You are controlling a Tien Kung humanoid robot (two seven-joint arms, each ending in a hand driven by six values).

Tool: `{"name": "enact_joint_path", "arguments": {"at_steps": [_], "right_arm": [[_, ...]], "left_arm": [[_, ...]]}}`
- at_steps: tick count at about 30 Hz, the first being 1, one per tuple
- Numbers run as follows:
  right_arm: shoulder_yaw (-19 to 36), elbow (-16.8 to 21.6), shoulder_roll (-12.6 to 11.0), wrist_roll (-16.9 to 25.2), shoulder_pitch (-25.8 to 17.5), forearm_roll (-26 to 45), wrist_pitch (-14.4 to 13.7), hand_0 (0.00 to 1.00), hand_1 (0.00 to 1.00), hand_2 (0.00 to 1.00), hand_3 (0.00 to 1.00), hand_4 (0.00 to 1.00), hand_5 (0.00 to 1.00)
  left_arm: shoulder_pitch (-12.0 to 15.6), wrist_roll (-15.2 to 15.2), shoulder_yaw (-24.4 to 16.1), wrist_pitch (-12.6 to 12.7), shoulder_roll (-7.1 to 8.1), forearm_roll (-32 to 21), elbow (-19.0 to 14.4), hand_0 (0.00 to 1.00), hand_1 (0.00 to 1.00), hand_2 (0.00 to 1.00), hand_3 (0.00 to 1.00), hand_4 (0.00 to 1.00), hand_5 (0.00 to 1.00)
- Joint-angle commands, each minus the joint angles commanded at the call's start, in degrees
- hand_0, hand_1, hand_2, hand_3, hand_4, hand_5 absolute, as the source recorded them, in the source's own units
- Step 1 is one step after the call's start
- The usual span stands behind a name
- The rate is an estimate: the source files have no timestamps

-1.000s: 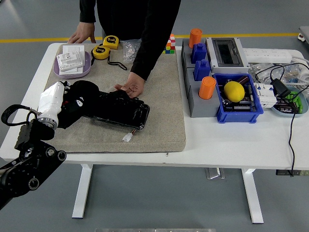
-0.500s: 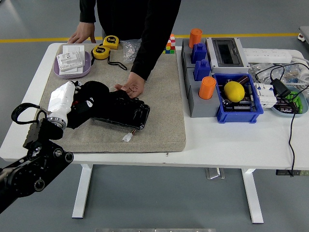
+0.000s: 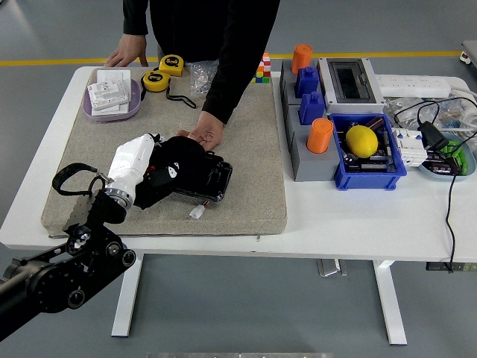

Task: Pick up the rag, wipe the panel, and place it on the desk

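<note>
Perhaps pressing a black rag (image 3: 179, 160) onto the dark panel (image 3: 203, 179) beneath it, the left hand (image 3: 160, 170) can't be told apart from any cloth under it, as black-on-black hides the fingers. Such a rag would be soft, light and bunchable, best gripped by its gathered middle; a person's hand (image 3: 200, 136) just beyond steadies the rigid panel.

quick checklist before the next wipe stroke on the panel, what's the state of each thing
1. Rag in hand: cannot tell; the left hand and anything under it are one dark mass.
2. Hand on the panel: ok, it lies over the panel's left part.
3. Panel steadied: ok, the person's hand rests at its far edge.
4. Stroke path: not ok, that hand sits close to the robot's.
5. Panel on the mat: ok, lying flat.
6. White plug: ok, apart from the hand, on the near side.
</note>
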Motion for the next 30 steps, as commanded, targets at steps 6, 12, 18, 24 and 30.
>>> {"name": "enact_joint_path", "arguments": {"at_steps": [6, 12, 18, 24, 30], "right_arm": [[-0.08, -0.06, -0.05, -0.01, 0.03, 0.04, 0.04, 0.742, 0.648, 0.695, 0.618, 0.998, 0.566], [-0.12, -0.12, -0.03, 0.03, 0.16, 0.13, 0.07, 0.742, 0.646, 0.695, 0.618, 0.998, 0.567], [-0.06, -0.16, -0.04, -0.02, 0.13, 0.08, 0.17, 0.742, 0.647, 0.695, 0.618, 0.998, 0.567], [-0.14, -0.14, -0.08, -0.03, 0.06, 0.14, 0.15, 0.743, 0.646, 0.695, 0.618, 0.998, 0.569], [-0.32, -0.09, -0.08, -0.02, 0.04, 0.34, 0.06, 0.743, 0.646, 0.695, 0.618, 0.998, 0.568]], "left_arm": [[-0.7, 0.6, 3.08, -0.13, -0.28, 0.16, -2.24, 0.244, 0.141, 0.516, 0.448, 0.166, 0.002], [-1.51, 1.09, 5.58, -0.22, -0.66, 0.25, -3.6, 0.244, 0.142, 0.516, 0.448, 0.164, 0.002], [-1.82, 1.4, 7.29, -0.27, -0.9, 0.83, -4.45, 0.244, 0.143, 0.517, 0.448, 0.171, 0.002], [-1.81, 1.33, 7.27, -0.02, -0.9, 0.33, -4.32, 0.244, 0.143, 0.517, 0.448, 0.167, 0.002], [-1.39, 1.08, 6.14, 0.25, -1.02, -0.01, -3.15, 0.244, 0.144, 0.518, 0.449, 0.173, 0.002]]}}
